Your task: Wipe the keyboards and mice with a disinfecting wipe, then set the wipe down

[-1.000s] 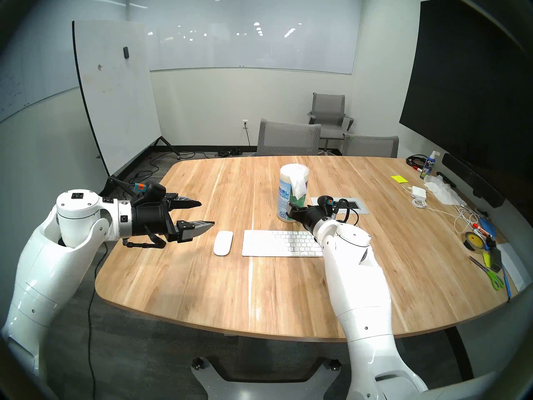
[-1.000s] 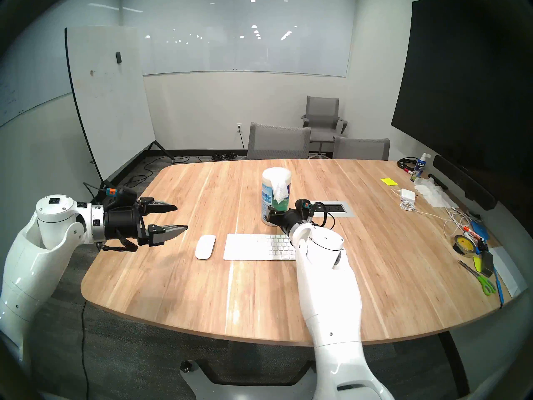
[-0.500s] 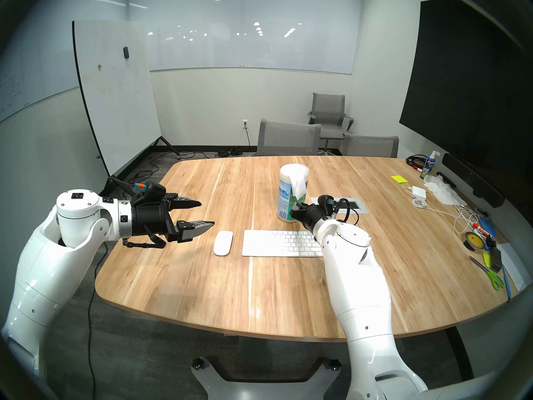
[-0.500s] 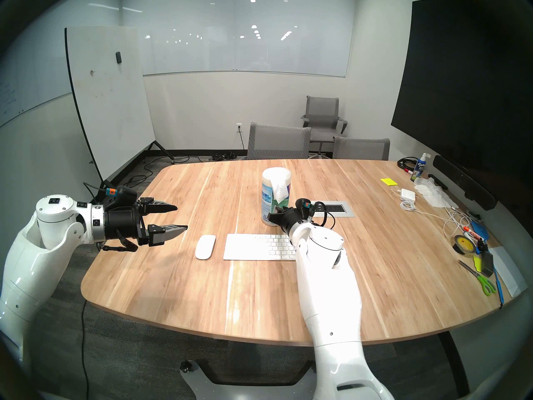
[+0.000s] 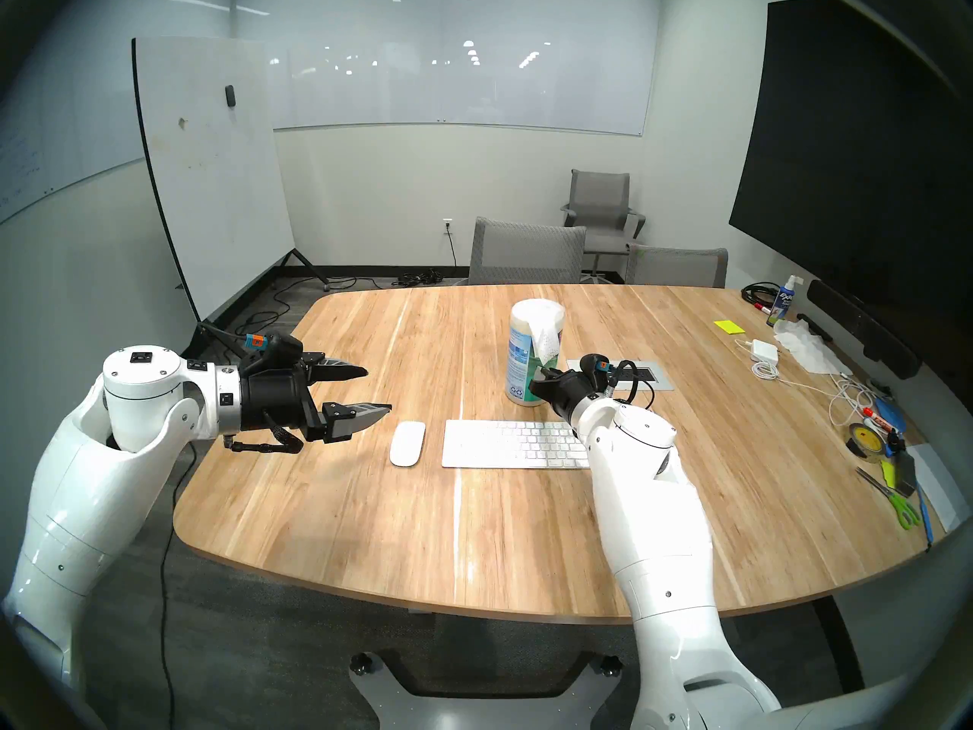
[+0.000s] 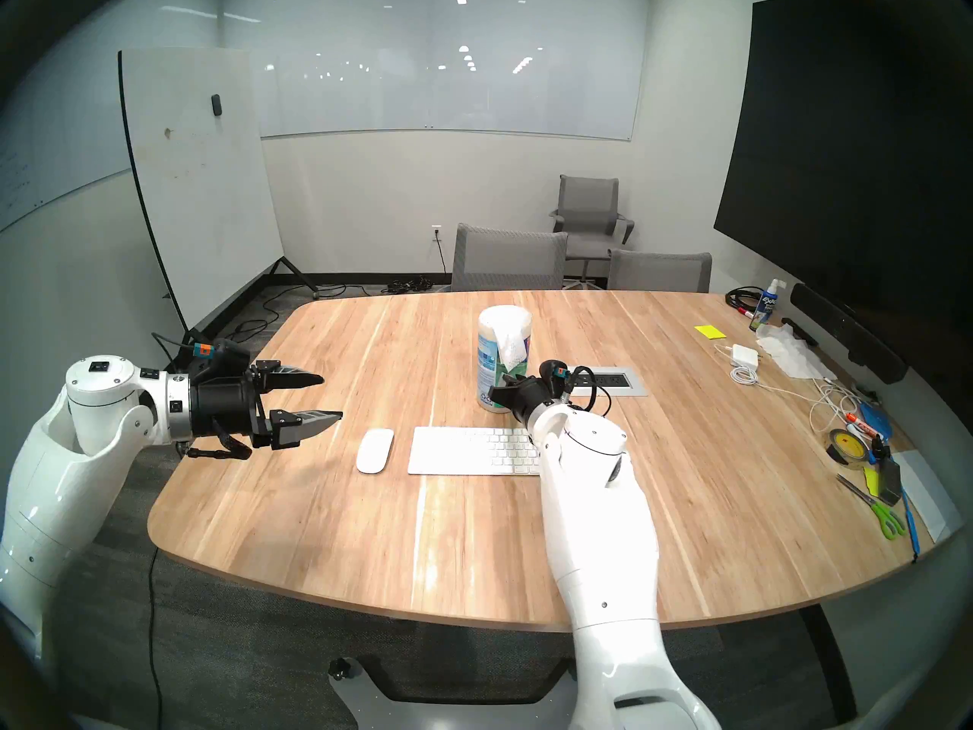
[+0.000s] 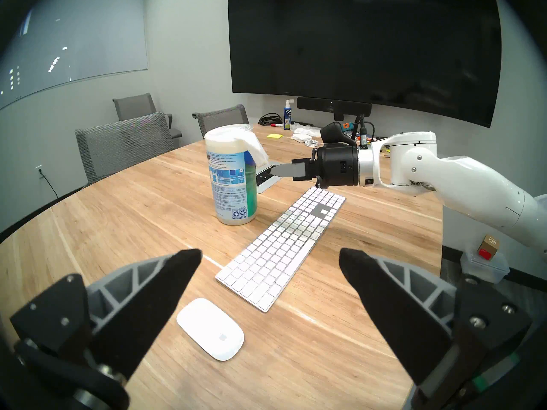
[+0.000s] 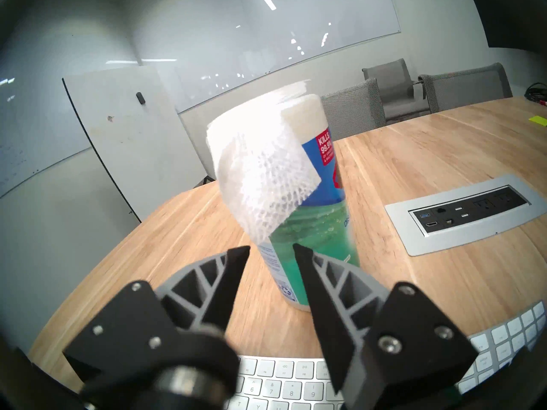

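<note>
A white, net-textured wipe (image 8: 266,175) is seen on a canister (image 8: 319,223) labelled in blue and green (with a red patch). White keyboard (image 7: 284,246) and white mouse (image 7: 210,329) are set on a pale, streaked wooden table (image 5: 421,529).

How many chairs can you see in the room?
3. Two chairs are pushed up to the table's far edge, one toward the left, one toward the right. A third chair stands behind them by the wall. Others may be hidden.

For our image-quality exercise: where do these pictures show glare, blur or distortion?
Head views: the table bulges from fisheye, with pale glare streaks. Right wrist view: the wipe is partly washed out by glare. Left wrist view: the keyboard and mouse look sharp.
</note>
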`<state>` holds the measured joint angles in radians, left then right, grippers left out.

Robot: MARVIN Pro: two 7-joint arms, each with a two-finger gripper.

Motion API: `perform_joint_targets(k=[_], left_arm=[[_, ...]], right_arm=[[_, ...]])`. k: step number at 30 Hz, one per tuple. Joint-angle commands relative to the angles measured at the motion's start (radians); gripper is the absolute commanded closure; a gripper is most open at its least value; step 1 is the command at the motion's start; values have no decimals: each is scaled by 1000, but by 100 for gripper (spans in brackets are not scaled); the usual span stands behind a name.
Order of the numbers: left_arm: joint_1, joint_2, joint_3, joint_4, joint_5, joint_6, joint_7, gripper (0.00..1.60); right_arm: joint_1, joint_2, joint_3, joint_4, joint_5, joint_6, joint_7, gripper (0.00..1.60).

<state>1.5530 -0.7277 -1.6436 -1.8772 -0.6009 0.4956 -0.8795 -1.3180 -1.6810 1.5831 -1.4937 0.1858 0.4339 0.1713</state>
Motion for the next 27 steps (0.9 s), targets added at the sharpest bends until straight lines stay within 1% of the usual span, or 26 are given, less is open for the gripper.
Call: perform_joint_targets(k=[1, 12, 13, 14, 16, 17, 18, 19, 20, 21, 22, 23, 24, 27], left_arm=[[-2, 2, -8, -7, -3, -1, -2, 0], [-1, 2, -8, -7, -3, -1, -2, 0], [-1, 2, -8, -7, -3, -1, -2, 0], [-1, 2, -8, -7, -3, -1, -2, 0], [-2, 2, -8, -7, -3, -1, -2, 0], [-2, 2, -8, -7, -3, -1, -2, 0], [-2, 2, -8, -7, -3, -1, -2, 0], [-2, 2, -8, -7, -3, -1, -2, 0], [-2, 2, -8, -7, -3, -1, -2, 0], [-2, 2, -8, -7, -3, -1, -2, 0], [-1, 2, -8, -7, -3, -1, -2, 0], [-1, 2, -8, -7, -3, -1, -2, 0], [-1, 2, -8, -7, -3, -1, -2, 0], [-1, 2, -8, -7, -3, -1, -2, 0]], right_arm=[[34, -9, 2, -30, 8, 2, -1, 65], [46, -10, 0, -17, 9, 0, -5, 63], [49, -11, -1, -15, 9, 0, -5, 59], [53, -11, -2, -11, 8, 0, -6, 59], [57, -13, -4, -12, 8, 2, -8, 65], [57, -13, -4, -12, 8, 2, -8, 65], [58, -14, -5, -14, 8, 4, -9, 72], [58, -14, -5, -14, 8, 4, -9, 72], [58, -14, -6, -15, 8, 5, -9, 86], [58, -15, -6, -17, 8, 6, -9, 92], [58, -15, -6, -18, 9, 7, -9, 106], [58, -15, -6, -18, 9, 7, -9, 106], [58, -15, -6, -18, 9, 8, -9, 110], [60, -14, -7, -13, 8, 6, -10, 110]])
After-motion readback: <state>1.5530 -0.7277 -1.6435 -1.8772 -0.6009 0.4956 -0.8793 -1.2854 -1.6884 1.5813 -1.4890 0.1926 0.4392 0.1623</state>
